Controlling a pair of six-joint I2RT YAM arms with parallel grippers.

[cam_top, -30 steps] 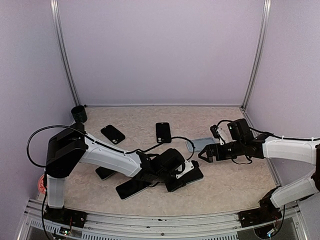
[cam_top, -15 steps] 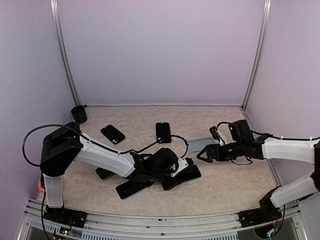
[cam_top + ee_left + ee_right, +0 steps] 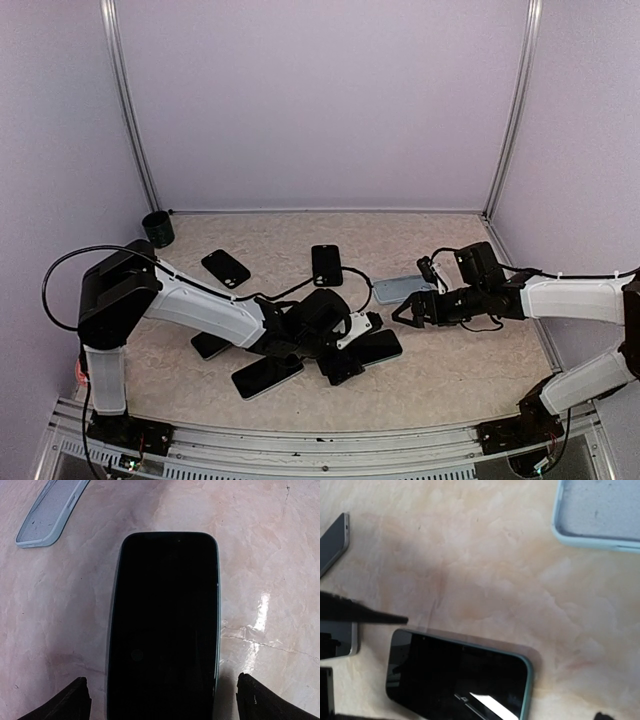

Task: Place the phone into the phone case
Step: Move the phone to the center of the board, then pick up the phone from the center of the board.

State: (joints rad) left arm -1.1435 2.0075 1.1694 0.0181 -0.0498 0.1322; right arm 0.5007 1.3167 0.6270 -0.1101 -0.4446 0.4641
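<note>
The phone [image 3: 165, 625], black-screened with a teal edge, lies flat on the table in front of the left arm [image 3: 378, 347]. My left gripper [image 3: 167, 705] straddles its near end with both fingertips [image 3: 75, 700] standing clear of its sides, open and holding nothing. The pale blue phone case [image 3: 400, 290] lies hollow side up just beyond the phone [image 3: 50, 512] [image 3: 600, 515]. My right gripper [image 3: 410, 310] hovers open between case and phone, empty. The right wrist view looks down on the phone [image 3: 460, 680].
Several other dark phones lie around: two at the back [image 3: 225, 267] [image 3: 326, 264], others under the left arm [image 3: 265, 375] [image 3: 210, 345]. A black cup [image 3: 157, 228] stands in the far left corner. A black cable [image 3: 300, 292] trails across the table.
My left gripper has opened and let go of the phone, which now rests on the table. The left arm drew back slightly left; the right gripper edged closer.
</note>
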